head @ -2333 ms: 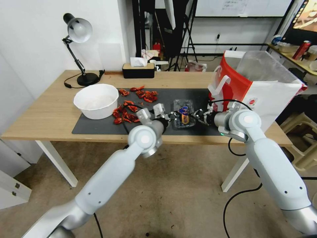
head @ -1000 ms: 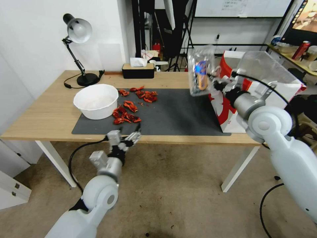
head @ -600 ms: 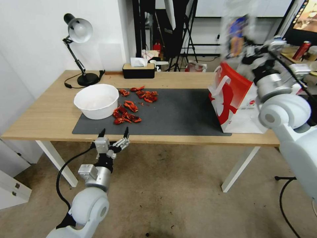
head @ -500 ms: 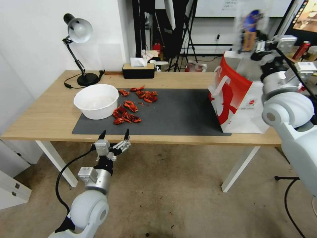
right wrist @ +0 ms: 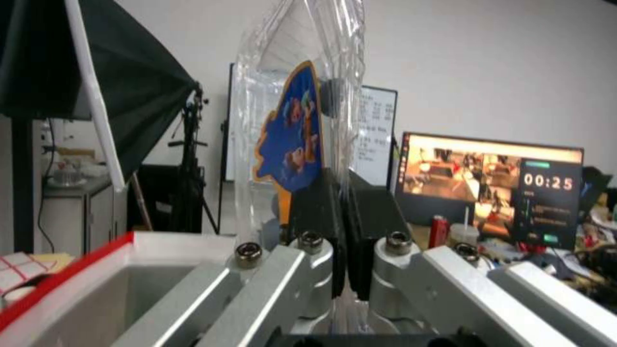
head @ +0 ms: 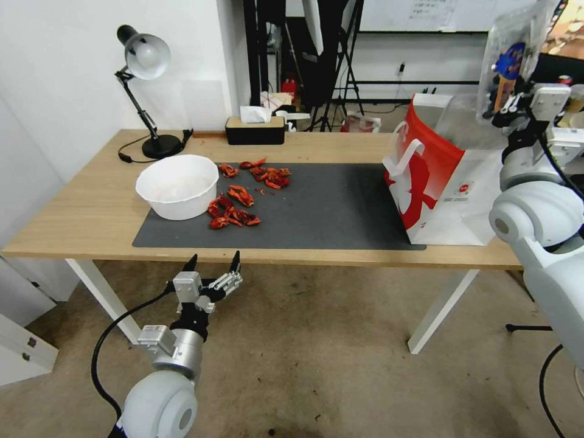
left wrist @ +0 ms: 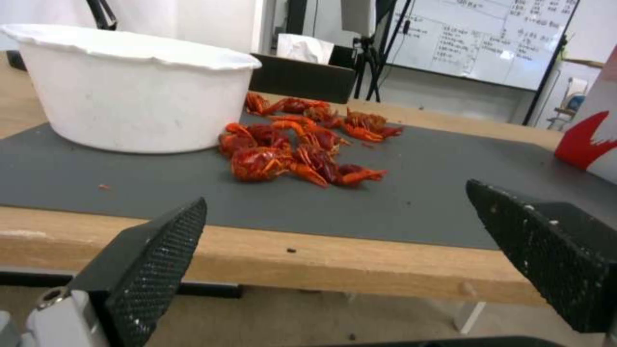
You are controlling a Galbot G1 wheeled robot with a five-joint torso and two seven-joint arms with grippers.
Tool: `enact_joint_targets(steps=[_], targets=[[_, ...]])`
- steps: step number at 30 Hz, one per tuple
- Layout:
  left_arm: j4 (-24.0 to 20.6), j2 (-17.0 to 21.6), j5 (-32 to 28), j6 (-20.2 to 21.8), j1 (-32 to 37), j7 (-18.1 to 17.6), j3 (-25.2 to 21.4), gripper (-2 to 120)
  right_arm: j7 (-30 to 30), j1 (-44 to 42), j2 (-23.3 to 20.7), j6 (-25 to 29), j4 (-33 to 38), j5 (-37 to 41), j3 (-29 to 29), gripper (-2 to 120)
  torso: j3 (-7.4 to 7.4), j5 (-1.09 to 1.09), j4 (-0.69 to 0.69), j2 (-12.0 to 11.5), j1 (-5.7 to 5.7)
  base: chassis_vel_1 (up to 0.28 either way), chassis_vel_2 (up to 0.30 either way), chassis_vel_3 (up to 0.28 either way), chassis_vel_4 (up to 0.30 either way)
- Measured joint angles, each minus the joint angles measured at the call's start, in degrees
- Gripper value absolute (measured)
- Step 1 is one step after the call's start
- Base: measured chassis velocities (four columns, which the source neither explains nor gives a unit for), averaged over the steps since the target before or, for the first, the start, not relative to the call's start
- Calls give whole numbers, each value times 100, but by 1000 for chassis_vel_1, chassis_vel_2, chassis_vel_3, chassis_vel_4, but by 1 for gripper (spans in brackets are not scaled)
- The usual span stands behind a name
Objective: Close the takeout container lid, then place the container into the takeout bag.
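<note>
Starting with the head view, the takeout container (head: 510, 61) is seen held high in the air by the right hand (head: 506, 104), above the open top of the takeout bag (head: 447, 176). The container is stood on edge, and its lid (head: 517, 36) is seen closed against the berry half, with a blue and orange sticker showing through the clear plastic. The bag is stood upright at the right end of the worktop (head: 91, 207), partly on the dark mat (head: 328, 207). A white bowl (head: 177, 184) is set at the mat's left end, with red crayfish (head: 234, 210) scattered just beside it. A desk lamp (head: 143, 73) and a tissue box (head: 255, 128) are placed along the worktop's far side. The left hand (head: 213, 263) is held just in front of the worktop's front edge, its fingers spread apart and nothing between them.

From the left wrist view, the two black textured fingers (left wrist: 154, 260) are seen well apart and empty, pointed at the worktop edge. Beyond them the bowl (left wrist: 128, 91), the crayfish (left wrist: 289, 154) and a red corner of the bag (left wrist: 591, 144) are seen on the mat (left wrist: 411, 193).

From the right wrist view, the right hand (right wrist: 344, 231) is seen clamped on the lower edge of the container (right wrist: 296, 120), which is raised upright above the fingers. The bag's red rim (right wrist: 71, 270) and pale inside are seen beneath.
</note>
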Motion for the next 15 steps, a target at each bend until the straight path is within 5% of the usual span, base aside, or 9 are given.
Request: enact_joint_targets(steps=[6,15], targets=[[16,-6,19,-32,48,47,21,100,53,-133,13,-31,47,84,34,0,0,1,0,0,0,0,0,0,0],[98,-6,51,-70,-2,52,78,100,89,-213,23,-96,105,234,38,37,0,0,0,0,0,0,0,0,0]])
